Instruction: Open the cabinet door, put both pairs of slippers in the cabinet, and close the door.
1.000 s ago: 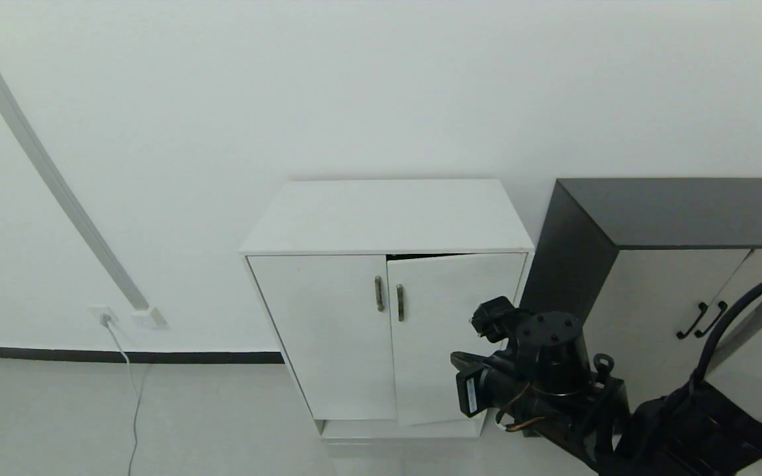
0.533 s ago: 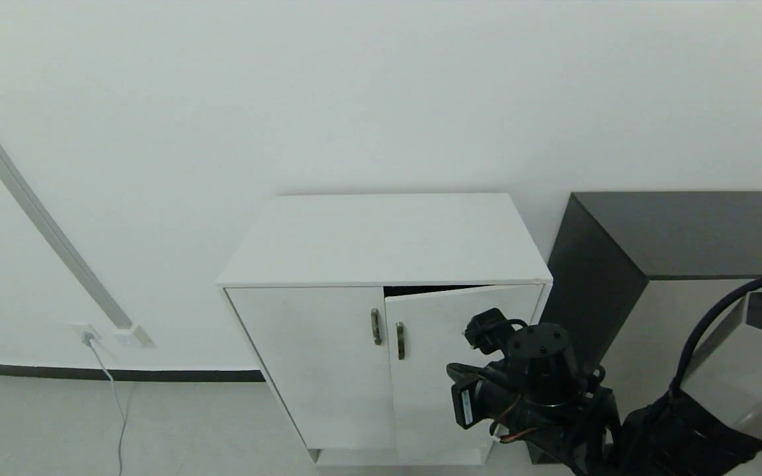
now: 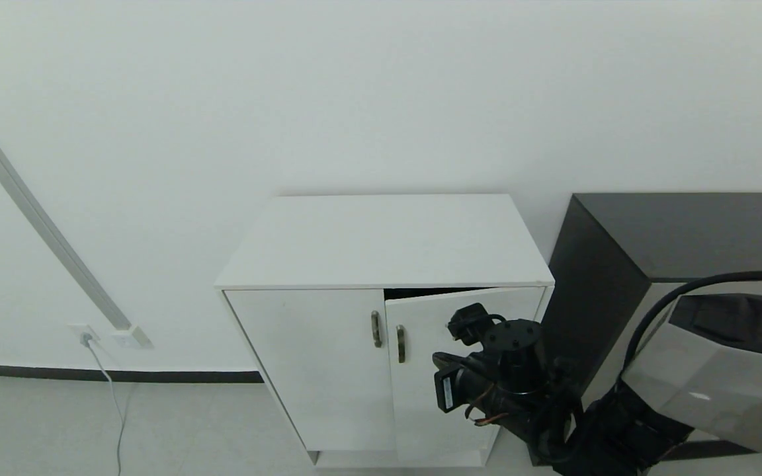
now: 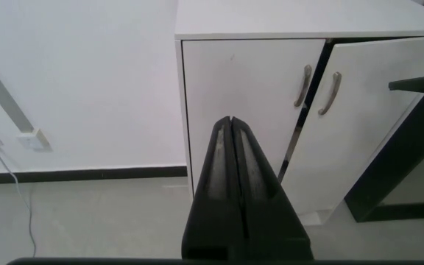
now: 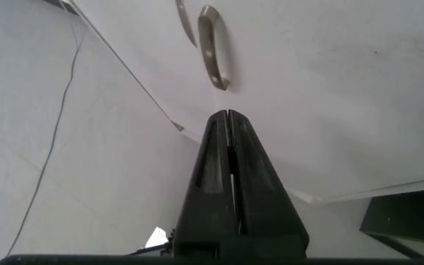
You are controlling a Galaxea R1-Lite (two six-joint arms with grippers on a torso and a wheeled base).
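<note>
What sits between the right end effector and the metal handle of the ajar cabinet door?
Nothing: in the right wrist view, only bare white cabinet door panel separates the shut right end effector from the curved metal handle.

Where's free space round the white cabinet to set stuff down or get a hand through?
Free: the white cabinet's top, bordered by wall and dark cabinet; the floor between its left side and the cable. Crowded: before the ajar right door, where the right hand, shut, sits near its handle; the door gap is narrow.
</note>
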